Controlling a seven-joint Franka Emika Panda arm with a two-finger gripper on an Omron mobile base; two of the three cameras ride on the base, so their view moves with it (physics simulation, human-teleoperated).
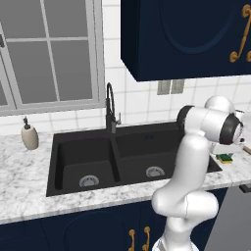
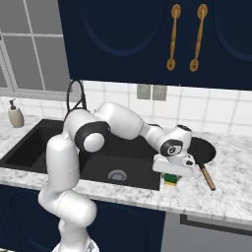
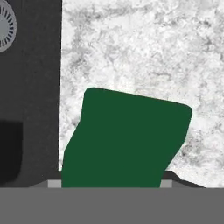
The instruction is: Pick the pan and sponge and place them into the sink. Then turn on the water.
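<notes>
The sponge (image 3: 127,135), green on top, lies on the marble counter just right of the sink (image 1: 63,147), and it shows under the hand in both base views (image 2: 171,180) (image 1: 226,158). My gripper (image 3: 110,183) points straight down over it, with a fingertip against each side of the sponge. The black pan (image 2: 204,149) sits on the counter right behind the hand, its brown handle (image 2: 207,177) pointing toward the front edge. The black double-basin sink (image 2: 29,142) has a silver drain (image 3: 6,26) in each basin. The water is out of view.
The tall black faucet (image 1: 111,107) rises behind the divider between the basins. A beige soap dispenser (image 1: 29,137) stands on the counter left of the sink. Dark blue wall cabinets (image 2: 147,39) hang overhead. The counter's front edge runs close to the sponge.
</notes>
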